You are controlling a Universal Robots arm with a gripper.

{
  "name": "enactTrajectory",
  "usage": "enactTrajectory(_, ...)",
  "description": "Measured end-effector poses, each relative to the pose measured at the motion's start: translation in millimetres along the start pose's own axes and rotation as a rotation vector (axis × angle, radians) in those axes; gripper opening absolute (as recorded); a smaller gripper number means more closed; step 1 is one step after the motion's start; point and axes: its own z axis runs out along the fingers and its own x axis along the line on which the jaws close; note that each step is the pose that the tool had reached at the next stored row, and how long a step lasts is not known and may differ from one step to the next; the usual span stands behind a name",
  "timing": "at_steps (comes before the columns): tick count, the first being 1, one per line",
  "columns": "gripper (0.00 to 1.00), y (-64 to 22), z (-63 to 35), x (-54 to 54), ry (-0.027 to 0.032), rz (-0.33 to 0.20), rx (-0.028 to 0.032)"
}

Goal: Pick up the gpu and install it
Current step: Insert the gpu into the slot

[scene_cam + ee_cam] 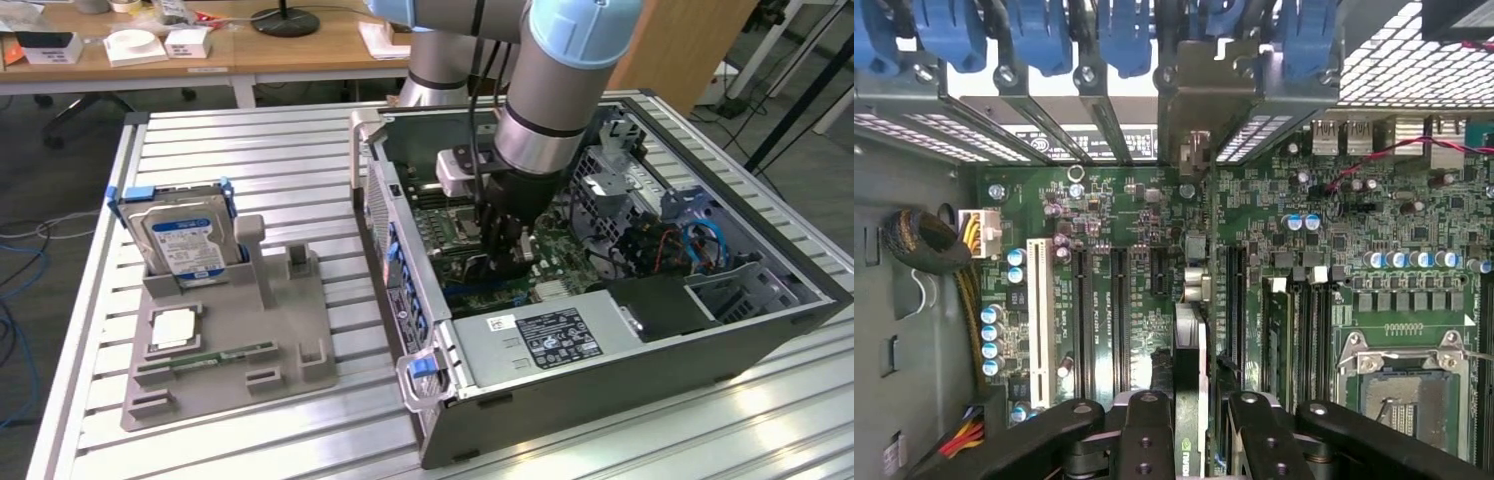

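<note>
My gripper (pixel 503 255) is lowered inside the open computer case (pixel 747 310), over the green motherboard (pixel 1114 200). It is shut on the gpu (pixel 1189 350), a thin dark card seen edge-on between the black fingers (pixel 1146 430). The card runs from my gripper (pixel 1192 415) toward the case's rear wall. Its silvery end bracket (pixel 1199 95) stands at the rear slot openings, under the blue clips (pixel 1054 35). The card's lower edge lies along the motherboard, in line with the black expansion slots (pixel 1119 300). Whether it is seated in a slot is hidden.
A grey fixture (pixel 287 340) on the slatted table holds a hard drive (pixel 187 240) in a blue caddy, a small chip (pixel 174 328) and a green memory stick (pixel 220 355). The power supply (pixel 547 335), cables (pixel 701 245) and CPU socket (pixel 1399 385) crowd the case interior.
</note>
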Motion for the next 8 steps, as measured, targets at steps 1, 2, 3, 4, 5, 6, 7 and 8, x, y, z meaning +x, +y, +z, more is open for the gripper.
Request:
enactTrajectory(1, 0.26, 0.0, -1.1, -0.2, -0.0018, 0.000, 0.0005)
enactTrajectory(2, 0.26, 0.0, -2.4, -0.3, -0.0021, 0.000, 0.0007)
enactTrajectory(3, 0.26, 0.1, -4.6, -0.2, -0.0002, 0.000, 0.0001)
enactTrajectory(4, 0.26, 0.1, -5.9, -0.1, 0.0005, 0.000, -0.0005)
enactTrajectory(5, 0.26, 0.1, -5.9, -0.1, 0.0002, 0.000, -0.0004)
enactTrajectory(6, 0.26, 0.1, -5.9, -0.1, 0.0002, 0.000, -0.0004)
enactTrajectory(7, 0.26, 0.1, -5.9, -0.1, 0.0002, 0.000, -0.0005)
enactTrajectory(8, 0.26, 0.1, -6.0, 0.0, 0.0005, 0.000, -0.0006)
